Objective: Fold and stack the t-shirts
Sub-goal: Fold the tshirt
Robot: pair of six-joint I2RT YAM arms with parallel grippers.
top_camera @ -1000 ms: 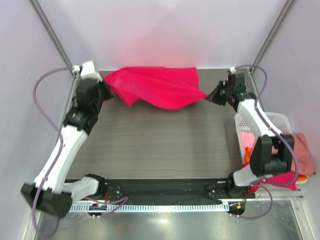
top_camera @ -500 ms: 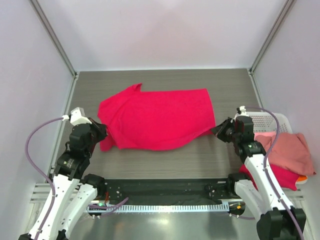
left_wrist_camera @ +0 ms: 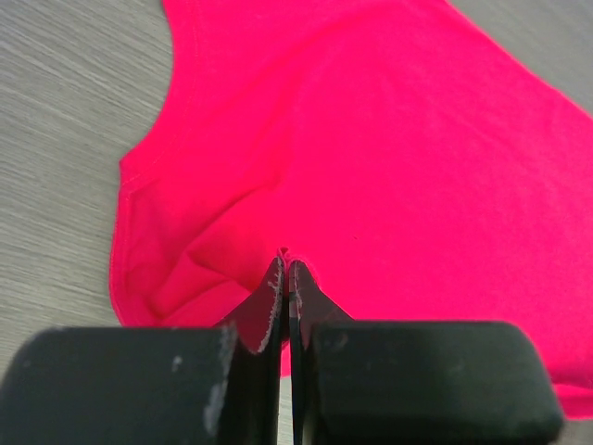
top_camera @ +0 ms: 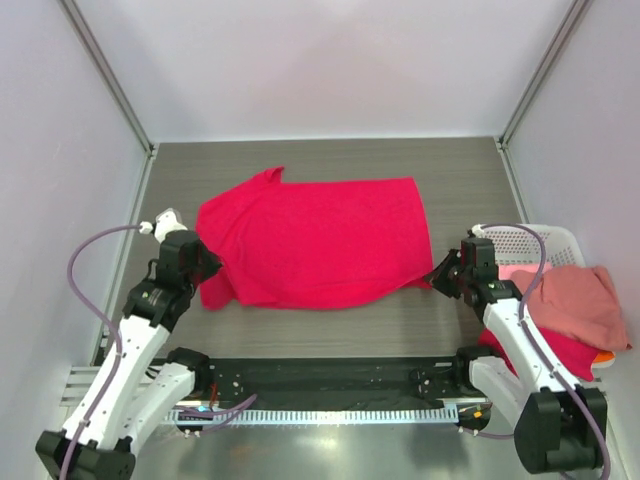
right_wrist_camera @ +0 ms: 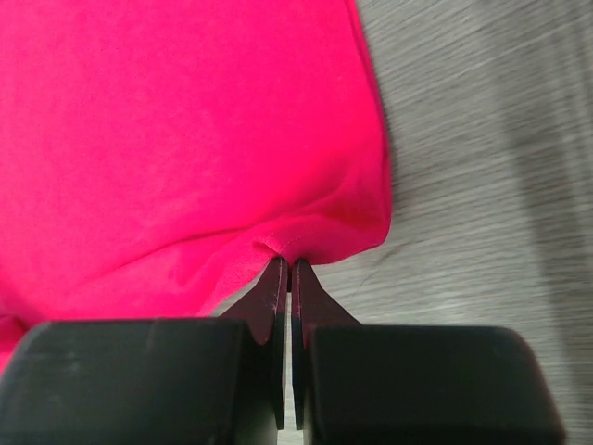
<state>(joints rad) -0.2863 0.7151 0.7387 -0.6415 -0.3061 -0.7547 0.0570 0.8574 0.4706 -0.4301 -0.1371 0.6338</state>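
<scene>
the red t-shirt (top_camera: 315,240) lies spread flat on the worktop (top_camera: 400,165). the left claw (top_camera: 207,270) is closed on its 8 o'clock corner, the right claw (top_camera: 440,277) on its 4 o'clock corner. spreading looks done; the next move likely calls for laying both corners down and letting go.

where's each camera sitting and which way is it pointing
Top external: above and behind the arm bases, looking down on the table, crimson t-shirt and basket; left arm and right arm show.
Left wrist: on the left arm, looking along its left end effector, shut on the shirt's edge.
Right wrist: on the right arm, looking along its right end effector, shut on the shirt's edge.
Shared: all three see the crimson t-shirt.
</scene>
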